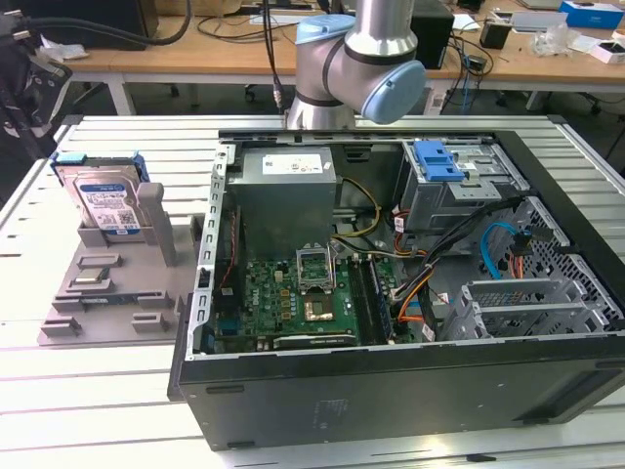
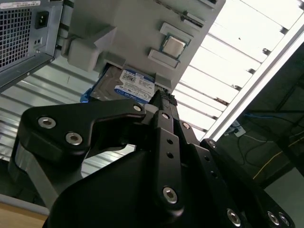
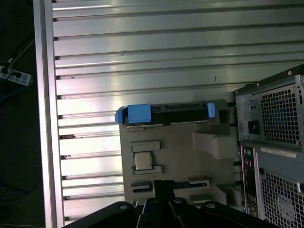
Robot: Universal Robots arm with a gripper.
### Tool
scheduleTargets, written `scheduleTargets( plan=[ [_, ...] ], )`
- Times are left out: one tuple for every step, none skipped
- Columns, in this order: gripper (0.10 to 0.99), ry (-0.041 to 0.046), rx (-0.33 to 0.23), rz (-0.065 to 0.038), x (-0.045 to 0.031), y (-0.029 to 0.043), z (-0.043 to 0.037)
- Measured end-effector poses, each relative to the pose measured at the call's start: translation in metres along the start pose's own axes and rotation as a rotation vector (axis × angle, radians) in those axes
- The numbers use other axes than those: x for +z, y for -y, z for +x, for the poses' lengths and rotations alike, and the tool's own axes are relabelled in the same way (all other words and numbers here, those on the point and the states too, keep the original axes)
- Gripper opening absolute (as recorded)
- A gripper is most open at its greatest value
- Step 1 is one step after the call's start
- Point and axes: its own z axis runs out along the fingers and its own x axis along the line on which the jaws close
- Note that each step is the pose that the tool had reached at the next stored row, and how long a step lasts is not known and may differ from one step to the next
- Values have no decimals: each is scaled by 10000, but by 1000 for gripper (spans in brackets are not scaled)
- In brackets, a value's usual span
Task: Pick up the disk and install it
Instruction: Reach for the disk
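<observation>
On the grey fixture plate (image 1: 107, 293), which lies on the aluminium bench (image 1: 88, 401) beside the open computer case (image 1: 391, 381), toward the bench edge at the exterior view's left, the disk (image 1: 103, 200) stands on edge in a slot at the plate's far end. Its blue carrier rail frames it, and a grey upright post (image 1: 156, 223) stands just beside it.

In the second wrist view the gripper (image 2: 162, 99) is well apart from the disk and has hold of nothing. It is shut.

Probable faults:
- An off-centre approach would strike the post or the slot walls.
- A grip on the plastic rail alone could flex and slip.
- A lift not in line with the slot would bind the disk and drag the plate across the bench.
- Inside the case, loose cables (image 1: 459, 254) lie near the blue-handled drive cage (image 1: 439, 176) and could snag the disk.
</observation>
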Motion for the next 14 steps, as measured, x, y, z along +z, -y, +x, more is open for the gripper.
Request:
scheduleTargets(
  plan=[
    [106, -1, 0, 1, 1, -2, 21],
    [106, 0, 0, 0, 3, -4, 47],
    [106, 0, 0, 0, 5, -6, 69],
    [106, 0, 0, 1, 7, -9, 94],
    [106, 0, 0, 0, 8, -11, 111],
    [106, 1, 1, 0, 9, -14, 131],
    [106, 0, 1, 0, 10, -16, 156],
    [106, 1, 1, 0, 11, -17, 171],
    [106, 0, 1, 0, 12, -17, 186],
    [106, 0, 1, 0, 12, -17, 191],
    [106, 0, -1, -1, 12, -17, 191],
    [106, -1, -1, 0, 11, -17, 192],
    [106, 0, 0, -1, 12, -17, 193],
    [106, 0, 0, 0, 12, -17, 194]
  ],
)
